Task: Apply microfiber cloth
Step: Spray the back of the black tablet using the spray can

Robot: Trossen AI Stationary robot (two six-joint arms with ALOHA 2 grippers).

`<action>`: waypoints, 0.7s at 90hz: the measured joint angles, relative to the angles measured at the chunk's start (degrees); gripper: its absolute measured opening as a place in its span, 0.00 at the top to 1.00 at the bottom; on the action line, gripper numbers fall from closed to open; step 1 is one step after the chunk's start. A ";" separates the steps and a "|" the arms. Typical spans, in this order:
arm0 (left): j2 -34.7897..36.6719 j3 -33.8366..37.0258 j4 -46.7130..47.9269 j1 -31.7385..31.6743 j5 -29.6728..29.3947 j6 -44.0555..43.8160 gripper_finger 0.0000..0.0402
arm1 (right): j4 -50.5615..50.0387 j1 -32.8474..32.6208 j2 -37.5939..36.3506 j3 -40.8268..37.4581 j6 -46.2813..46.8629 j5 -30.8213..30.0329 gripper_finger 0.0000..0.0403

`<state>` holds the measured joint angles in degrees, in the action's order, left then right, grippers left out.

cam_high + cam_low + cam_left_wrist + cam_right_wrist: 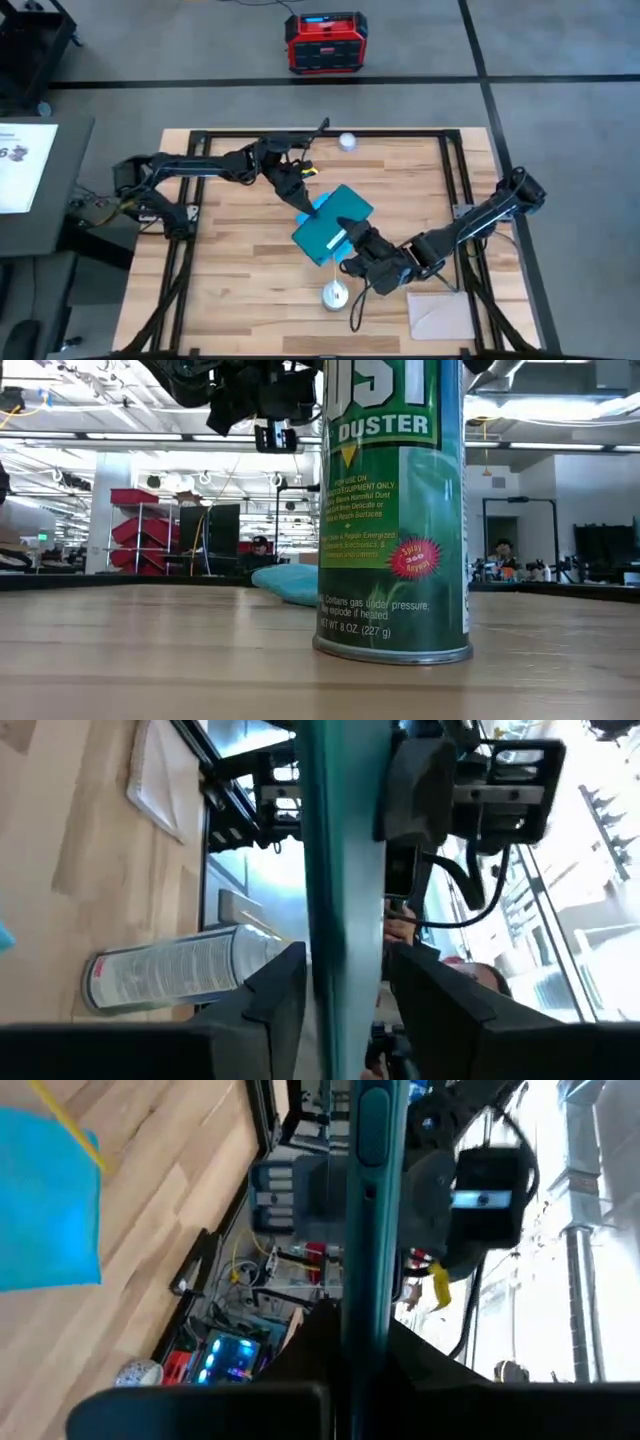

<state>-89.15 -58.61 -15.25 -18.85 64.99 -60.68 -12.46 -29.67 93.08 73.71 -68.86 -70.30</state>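
The dark tablet [335,225], teal back up, hangs above the table between both arms. My left gripper [305,207] is open around its far-left end and my right gripper [352,240] is shut on its near-right end. The sky-blue microfiber cloth [290,582] lies loosely bunched on the wooden table under the tablet. Only its edges [321,204] show in the high view. It also shows in the right wrist view as a blue patch [45,1200] on the table. My left gripper has the tablet's thin edge [325,950] between its two open fingers [272,1005], one beside each flat face. It comes at the tablet's far-left end, and the tablet is lifted clear of the table. My right gripper pinches the opposite edge [365,1280] between its two fingers, from the near-right side. The tablet spans between the two grippers.
A green duster can [335,294] stands upright near the table's front edge, close to my right gripper. A pale beige sheet [445,315] lies at the near right. A small white object [347,142] sits at the far edge. A red box [326,43] stands on the floor beyond.
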 joint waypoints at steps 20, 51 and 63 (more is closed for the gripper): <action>-1.14 0.00 -4.42 0.04 0.80 -0.30 0.68 | 0.28 0.59 0.00 0.00 0.00 0.07 0.98; -1.15 0.00 -7.65 -0.13 1.61 3.74 0.93 | 1.50 0.57 -0.02 0.02 0.48 -0.26 0.92; -1.17 0.00 -7.88 -0.02 2.09 2.93 0.96 | 1.33 0.79 -0.02 0.02 -0.46 -0.22 0.96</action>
<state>-90.32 -58.61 -23.12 -18.87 67.08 -57.76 -11.13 -28.88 93.06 73.73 -69.32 -70.52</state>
